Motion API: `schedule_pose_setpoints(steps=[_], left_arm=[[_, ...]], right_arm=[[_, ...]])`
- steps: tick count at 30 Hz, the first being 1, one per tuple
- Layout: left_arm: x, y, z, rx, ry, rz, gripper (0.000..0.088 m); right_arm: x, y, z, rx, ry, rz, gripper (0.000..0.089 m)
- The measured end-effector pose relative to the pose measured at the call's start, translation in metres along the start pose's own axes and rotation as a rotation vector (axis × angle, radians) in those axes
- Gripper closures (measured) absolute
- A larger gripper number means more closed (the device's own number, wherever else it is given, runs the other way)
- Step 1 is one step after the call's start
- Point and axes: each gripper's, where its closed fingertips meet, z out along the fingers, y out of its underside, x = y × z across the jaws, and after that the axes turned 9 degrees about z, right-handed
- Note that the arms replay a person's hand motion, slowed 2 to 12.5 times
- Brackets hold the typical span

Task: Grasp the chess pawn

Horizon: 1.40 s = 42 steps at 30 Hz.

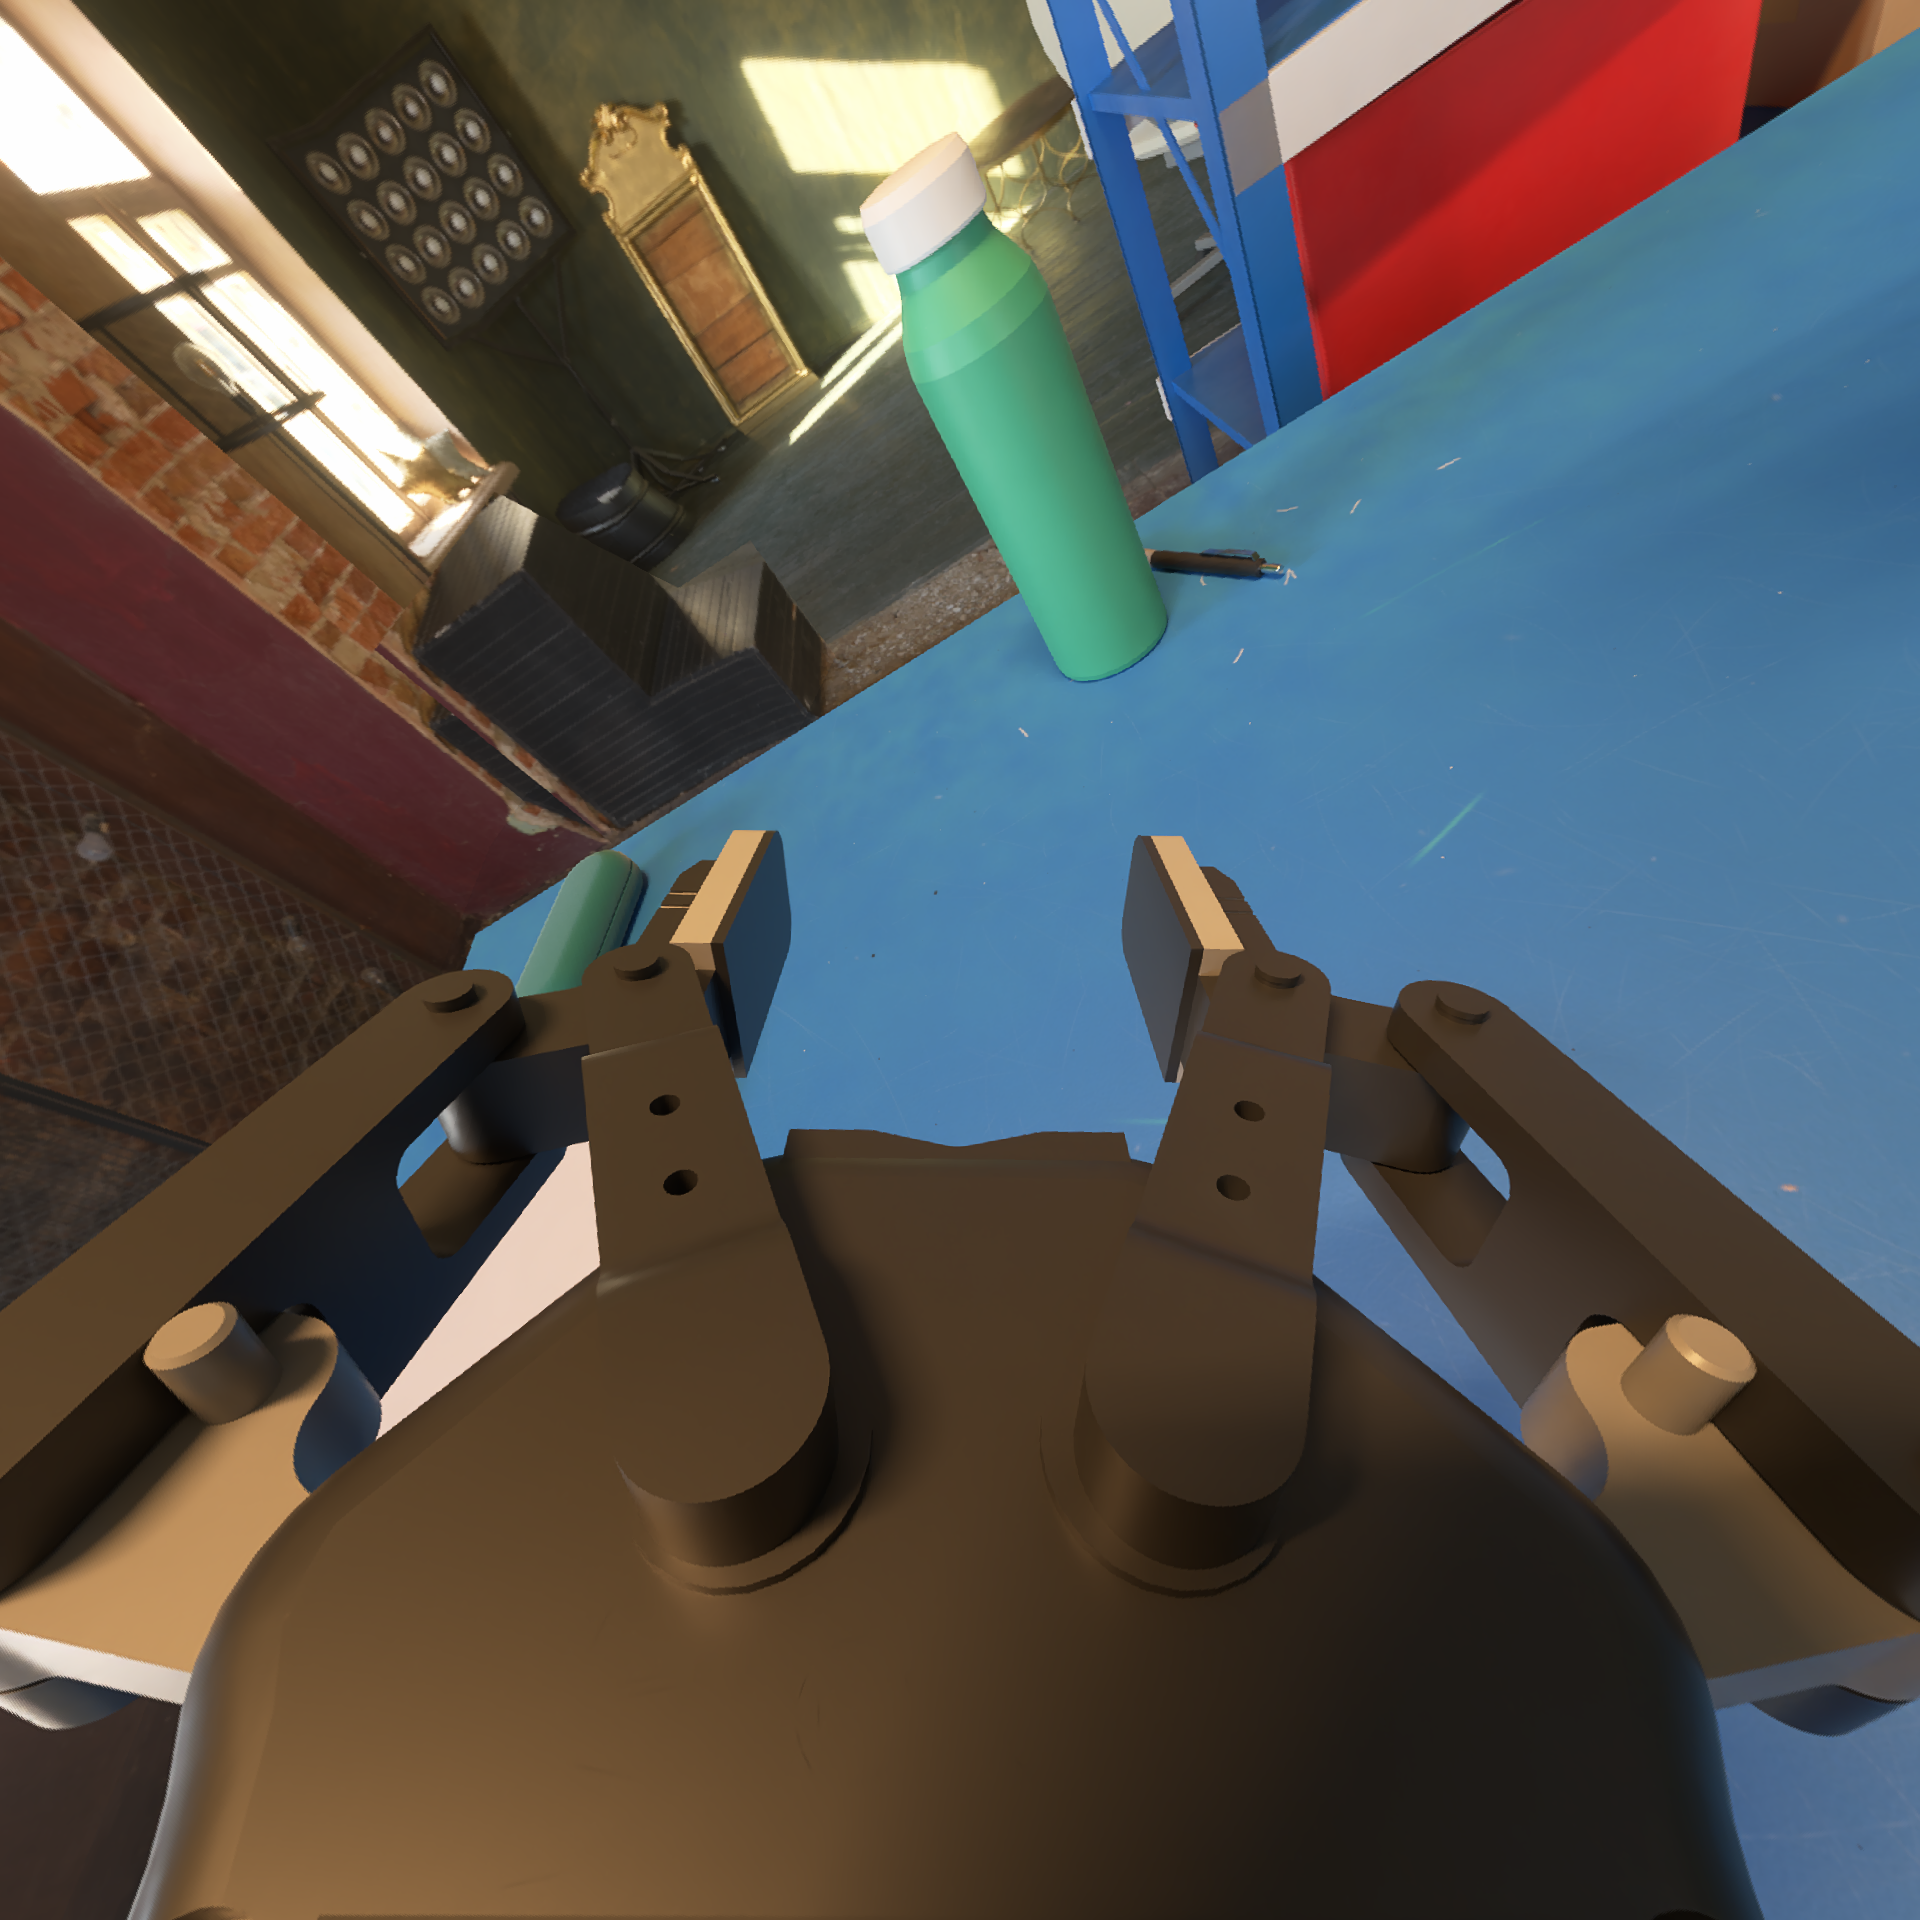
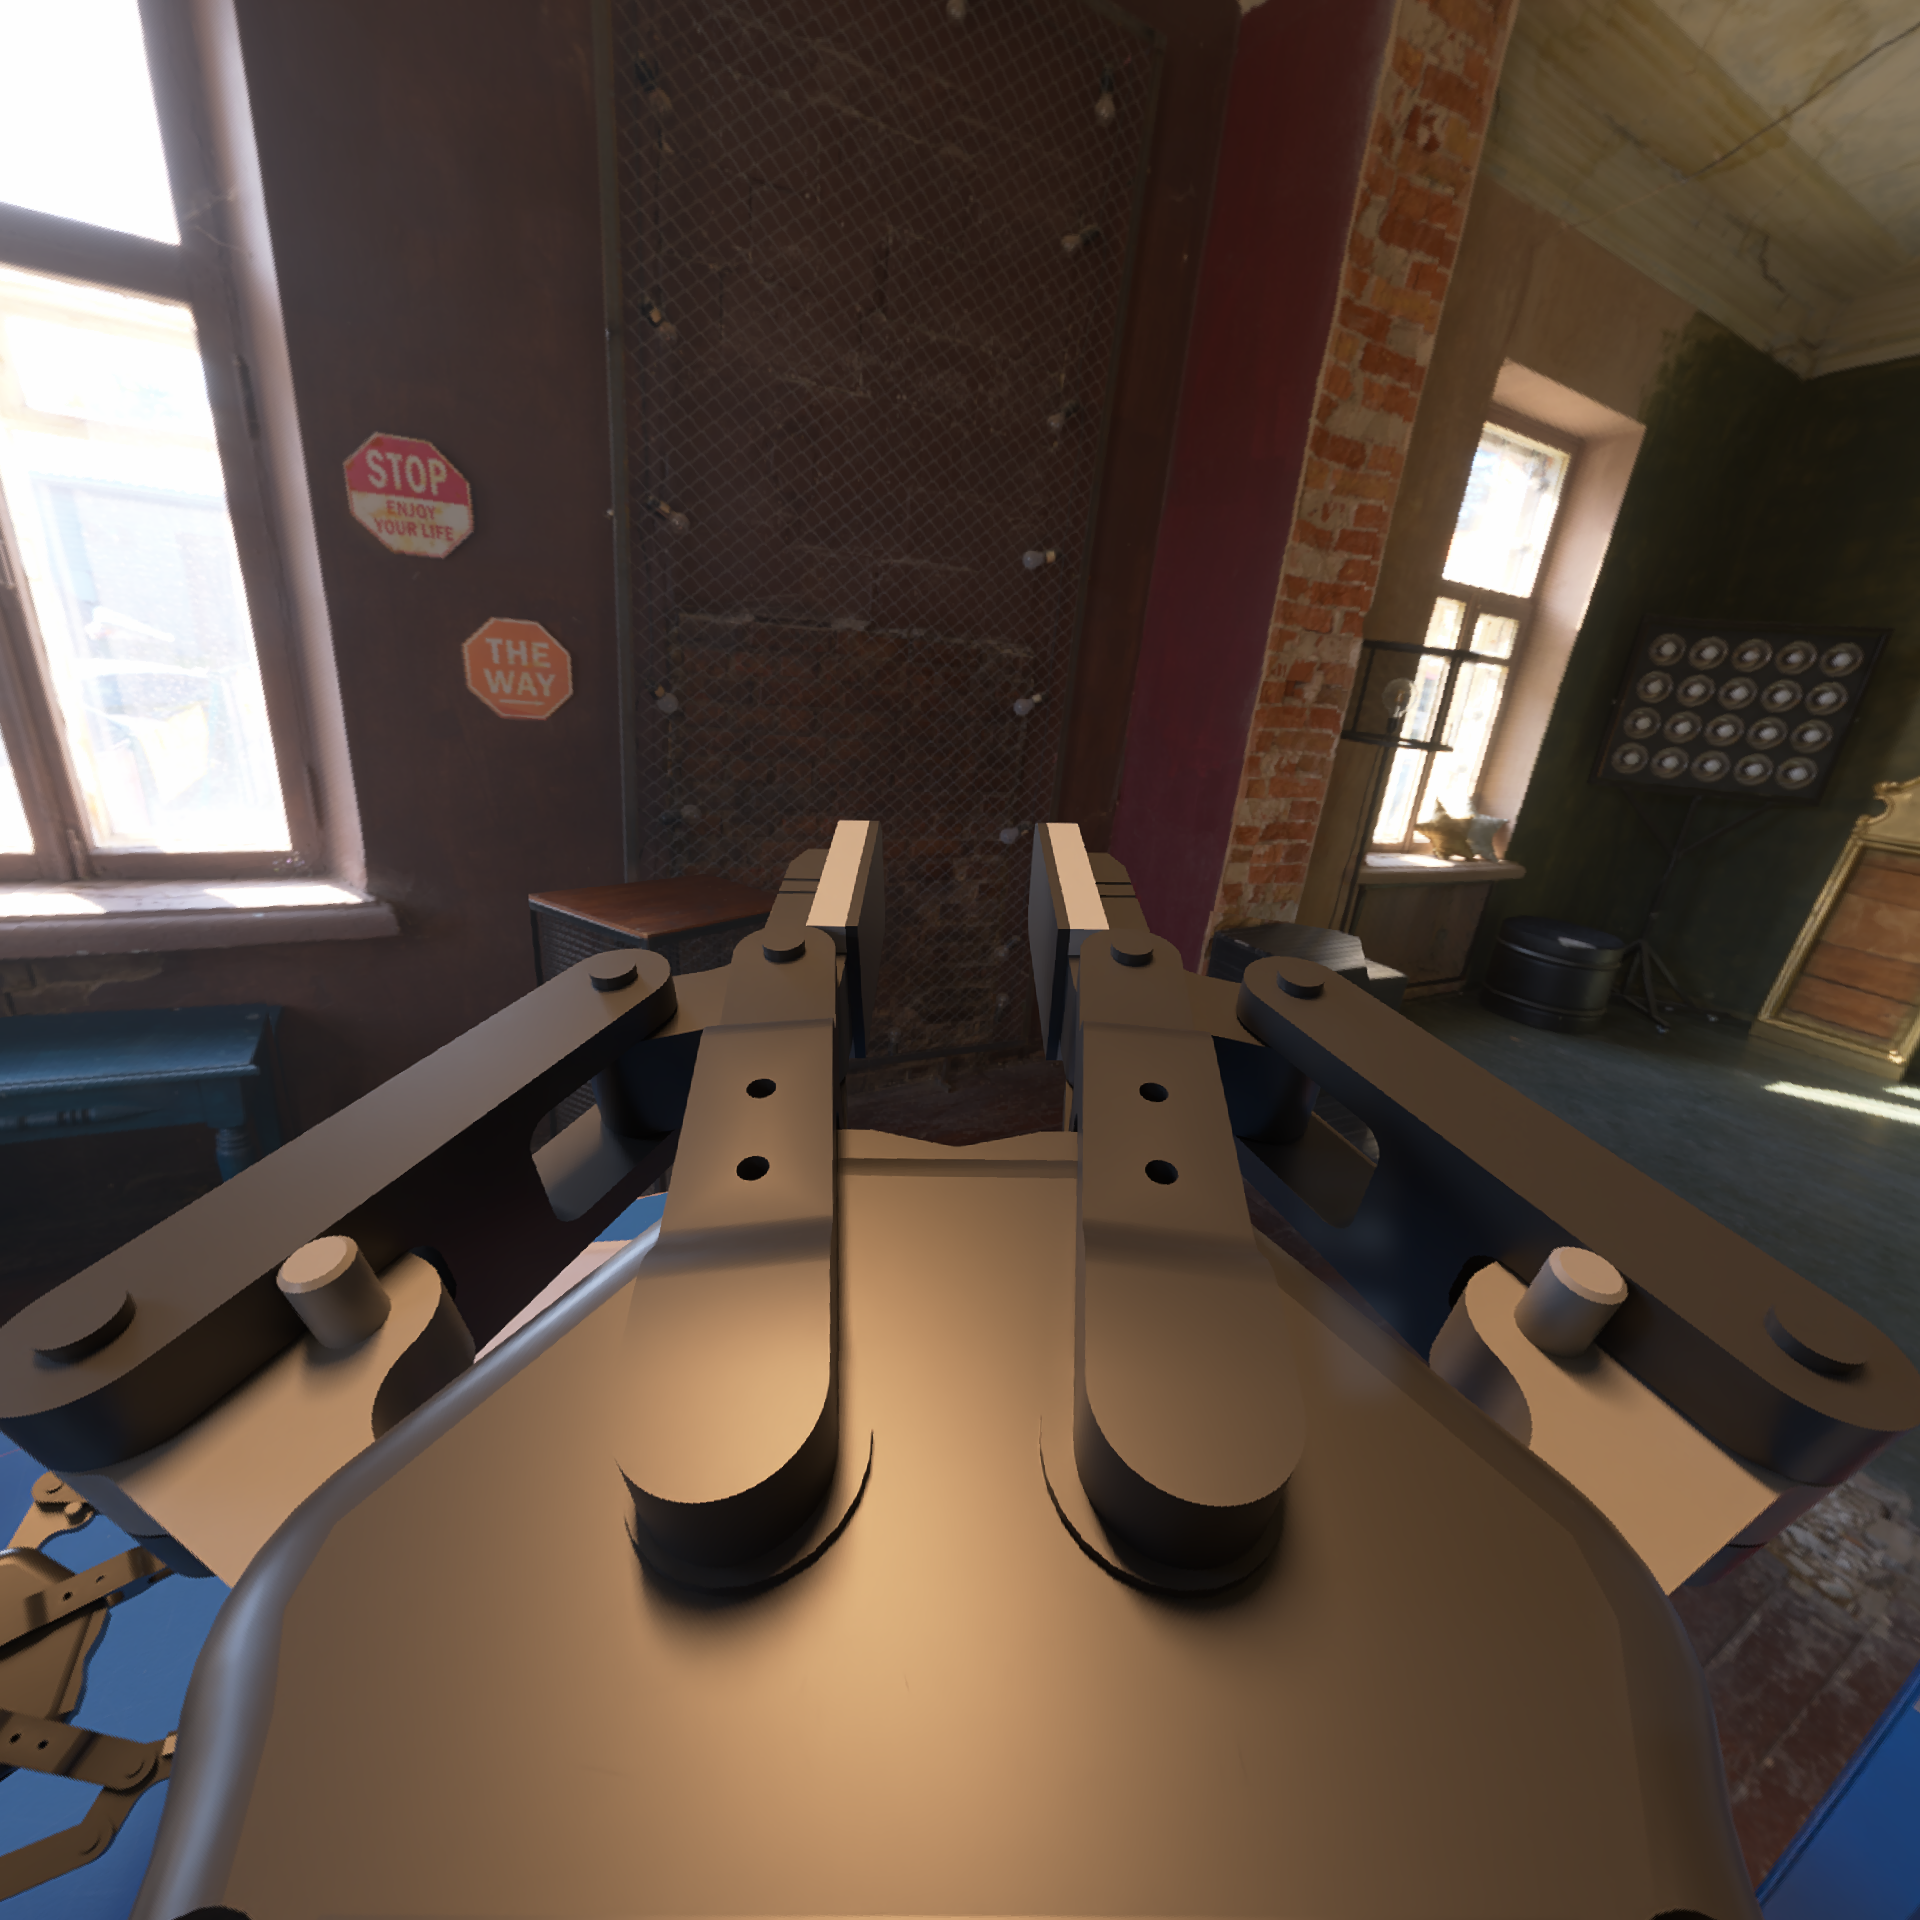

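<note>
No chess pawn is showing in either view, so the step in hand looks like finding it before any grasp can be made.

In the left wrist view, a green cylinder is lying at the near left edge of the blue table, partly hidden behind the left finger. The left gripper is hovering over bare tabletop with its jaws spread wide and nothing between them. Farther off a green bottle with a white cap is standing upright, and just to its right a dark pen is lying flat. A red and white box is sitting at the far right.

In the right wrist view, the right gripper is pointing out at the room wall, jaws parted and empty.

To do this well, the left arm should probably be sweeping its camera across the table until the pawn appears, keeping the jaws wide and clear of the bottle, which looks easy to topple.
</note>
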Motion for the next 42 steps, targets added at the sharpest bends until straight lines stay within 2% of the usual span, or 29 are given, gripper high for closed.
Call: schedule_pose_setpoints(steps=[42], left_arm=[[0.005, 0.001, 0.002, -0.011, 0.014, 0.018, 0.0308]], right_arm=[[0.010, 0.032, 0.004, -0.018, -0.008, 0.092, 0.0636]])
